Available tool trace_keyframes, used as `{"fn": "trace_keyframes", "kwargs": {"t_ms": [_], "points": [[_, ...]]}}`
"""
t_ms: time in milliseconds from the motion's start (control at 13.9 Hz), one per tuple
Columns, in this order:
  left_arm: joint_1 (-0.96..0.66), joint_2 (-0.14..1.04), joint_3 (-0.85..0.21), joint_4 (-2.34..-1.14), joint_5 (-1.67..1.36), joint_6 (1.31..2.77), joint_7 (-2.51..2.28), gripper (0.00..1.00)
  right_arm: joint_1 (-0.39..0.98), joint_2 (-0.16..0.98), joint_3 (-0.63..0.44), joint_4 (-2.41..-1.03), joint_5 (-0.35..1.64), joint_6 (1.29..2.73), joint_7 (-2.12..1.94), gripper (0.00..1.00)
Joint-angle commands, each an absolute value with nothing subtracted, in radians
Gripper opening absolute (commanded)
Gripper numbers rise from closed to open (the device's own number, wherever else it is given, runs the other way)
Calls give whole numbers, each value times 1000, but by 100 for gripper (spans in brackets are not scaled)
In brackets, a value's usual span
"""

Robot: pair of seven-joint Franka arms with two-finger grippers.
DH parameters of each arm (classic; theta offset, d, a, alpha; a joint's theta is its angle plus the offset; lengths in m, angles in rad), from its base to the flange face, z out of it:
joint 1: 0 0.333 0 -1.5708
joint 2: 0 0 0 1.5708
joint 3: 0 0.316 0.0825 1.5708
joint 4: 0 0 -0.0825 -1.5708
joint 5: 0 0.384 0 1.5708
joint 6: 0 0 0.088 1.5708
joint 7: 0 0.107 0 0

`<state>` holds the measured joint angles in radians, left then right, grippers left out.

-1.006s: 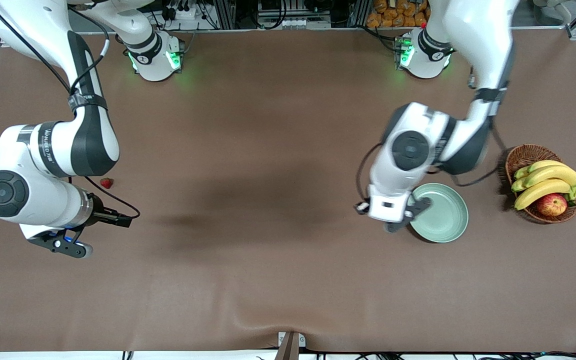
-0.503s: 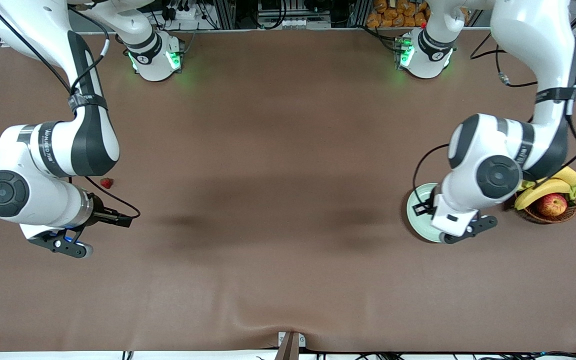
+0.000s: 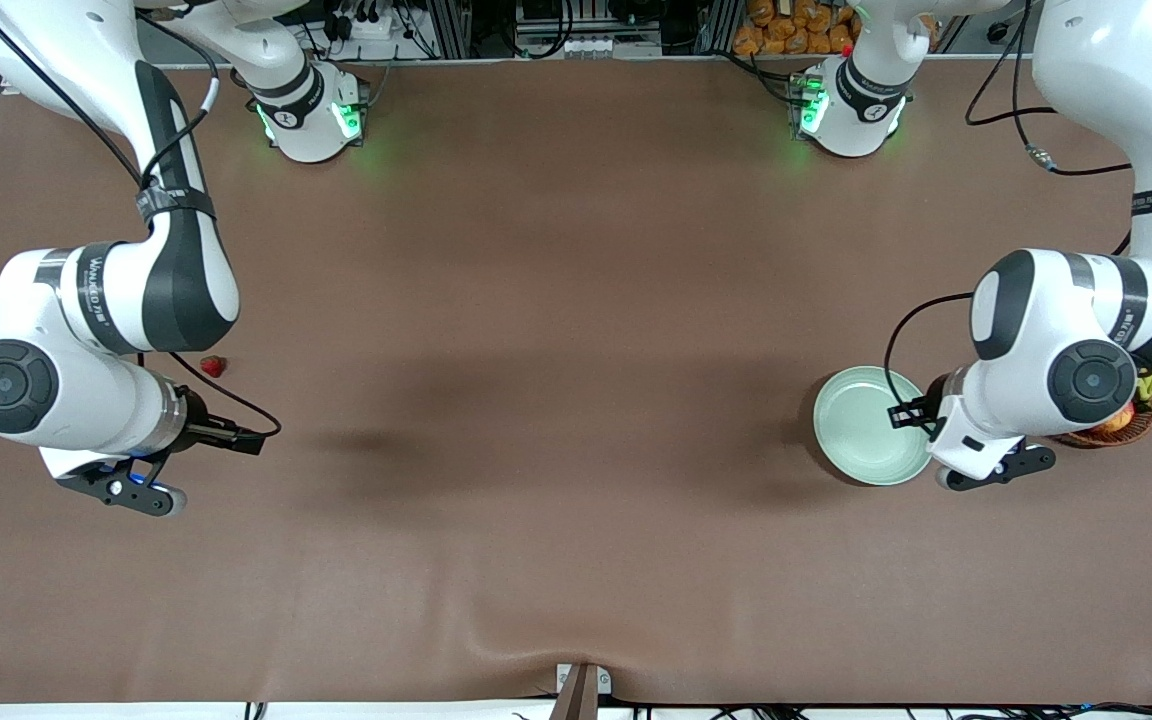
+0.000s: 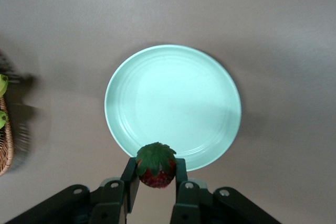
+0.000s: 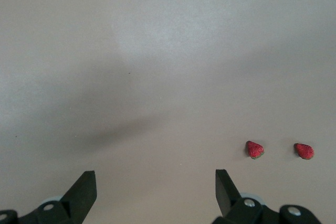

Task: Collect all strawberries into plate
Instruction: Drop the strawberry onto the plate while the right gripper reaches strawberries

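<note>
The pale green plate (image 3: pixel 866 425) (image 4: pixel 173 103) lies with nothing in it toward the left arm's end of the table. My left gripper (image 4: pixel 156 174) is shut on a strawberry (image 4: pixel 155 164), its green cap up, hanging above the plate's rim on the basket's side. My right gripper (image 5: pixel 154 179) (image 3: pixel 126 490) waits open above bare table at the right arm's end. Two strawberries (image 5: pixel 255 149) (image 5: pixel 304 151) lie on the cloth ahead of it. The front view shows just one of them (image 3: pixel 213 366), beside the right arm's forearm.
A wicker basket (image 3: pixel 1126 428) (image 4: pixel 4 148) of fruit sits right beside the plate, mostly covered by the left arm's wrist. The brown cloth (image 3: pixel 556 400) covers the whole table, with a wrinkle at the front edge.
The left arm has swung across the plate, from the side toward the table's middle to the basket's side, carrying the strawberry. The right arm has not moved.
</note>
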<state>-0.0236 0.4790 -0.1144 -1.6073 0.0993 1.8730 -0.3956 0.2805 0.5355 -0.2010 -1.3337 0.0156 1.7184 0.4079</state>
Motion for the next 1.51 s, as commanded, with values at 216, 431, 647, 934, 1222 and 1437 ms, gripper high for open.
{"fn": "trace_keyframes", "kwargs": {"t_ms": [216,431,647,934,1222,1437], "points": [[25,494,-126,-1753,115,2063,-374,0,250,514,-187,-1351,9,1717,379,100],[29,532,-126,-1787,115,2180,-374,0,192,514,-187,-1373,11,1713,312,100],[28,572,-126,-1781,120,2230,-374,37,91,512,-186,-1420,12,1712,166,100],[21,562,-126,-1775,118,2227,-387,100,15,451,-186,-1610,12,1827,57,100],[15,453,-132,-1760,126,2168,-377,100,21,394,-186,-1807,12,1951,54,100],[15,405,-155,-1639,126,1977,-376,100,15,407,-186,-1863,12,2012,14,100]]}}
